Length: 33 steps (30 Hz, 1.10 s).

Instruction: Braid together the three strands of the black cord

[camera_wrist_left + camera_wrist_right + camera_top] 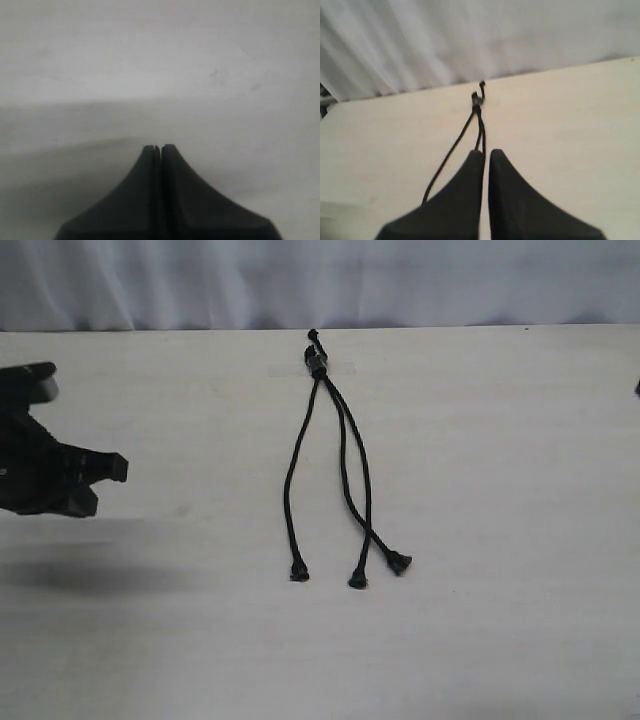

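The black cord [345, 455] lies on the pale table, its knotted end [318, 365] at the far side under a strip of clear tape. The three strands fan toward the near edge: the left strand [292, 475] lies apart, and the other two cross just above their flared tips [357, 581] [399, 563]. My left gripper [105, 480] [158, 147] is shut on nothing, far left of the cord, over bare table. My right gripper [486, 152] is shut and empty, held high, off to the right of the cord [481, 132].
A white curtain [320, 280] hangs behind the table's far edge [450, 327]. The left arm casts a broad shadow [90, 560] on the table near it. A small dark object [637, 388] pokes in at the right border.
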{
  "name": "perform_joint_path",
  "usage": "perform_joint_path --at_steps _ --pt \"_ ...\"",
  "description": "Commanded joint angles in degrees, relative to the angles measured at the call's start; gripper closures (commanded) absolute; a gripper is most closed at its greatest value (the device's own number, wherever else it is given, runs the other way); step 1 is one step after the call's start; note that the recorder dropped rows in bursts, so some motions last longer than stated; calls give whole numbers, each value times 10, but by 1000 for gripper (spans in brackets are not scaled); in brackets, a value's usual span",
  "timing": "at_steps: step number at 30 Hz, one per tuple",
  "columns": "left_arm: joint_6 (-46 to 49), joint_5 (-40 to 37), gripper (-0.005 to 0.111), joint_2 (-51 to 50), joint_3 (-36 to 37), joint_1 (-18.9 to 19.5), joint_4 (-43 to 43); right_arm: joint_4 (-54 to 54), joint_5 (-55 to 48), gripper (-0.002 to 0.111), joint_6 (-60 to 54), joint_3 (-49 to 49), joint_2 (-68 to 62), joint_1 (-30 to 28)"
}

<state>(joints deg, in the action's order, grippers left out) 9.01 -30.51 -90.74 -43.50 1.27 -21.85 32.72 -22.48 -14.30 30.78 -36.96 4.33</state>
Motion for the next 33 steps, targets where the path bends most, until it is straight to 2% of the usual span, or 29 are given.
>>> perform_joint_path --at_steps 1,5,7,10,14,18,23,26,27,28,29,30,33 --pt "-5 -9 107 -78 -4 0 -42 -6 -41 104 6 -1 -73 -2" --pt "24 14 107 -95 1 -12 -90 -6 -148 104 5 -1 -175 -2" --pt "34 34 107 -87 4 -39 -89 -6 -172 104 -2 -1 -233 -2" --pt "52 64 107 -69 4 -98 -88 -2 -152 104 -21 0 -301 12" --pt "52 100 107 -54 4 -177 -89 -6 -131 104 -47 33 -392 98" --pt "-30 114 107 -53 4 -212 -88 -41 -44 104 -17 85 -482 187" --pt "-33 92 107 -43 4 -204 -70 -106 -43 101 40 202 -594 238" --pt "-36 86 107 -18 4 -197 -67 -142 -54 90 67 273 -657 245" --pt "-37 86 107 14 4 -189 -58 -152 -64 80 70 313 -697 245" --pt "-37 85 107 29 4 -184 -53 -159 -68 76 75 329 -715 245" --pt "-44 82 107 65 4 -169 -35 -170 -75 68 76 356 -744 245" --pt "-50 76 107 81 4 -161 -25 -171 -77 66 76 366 -753 245" --pt "-77 28 107 142 4 -102 32 -251 -77 65 93 408 -790 245"
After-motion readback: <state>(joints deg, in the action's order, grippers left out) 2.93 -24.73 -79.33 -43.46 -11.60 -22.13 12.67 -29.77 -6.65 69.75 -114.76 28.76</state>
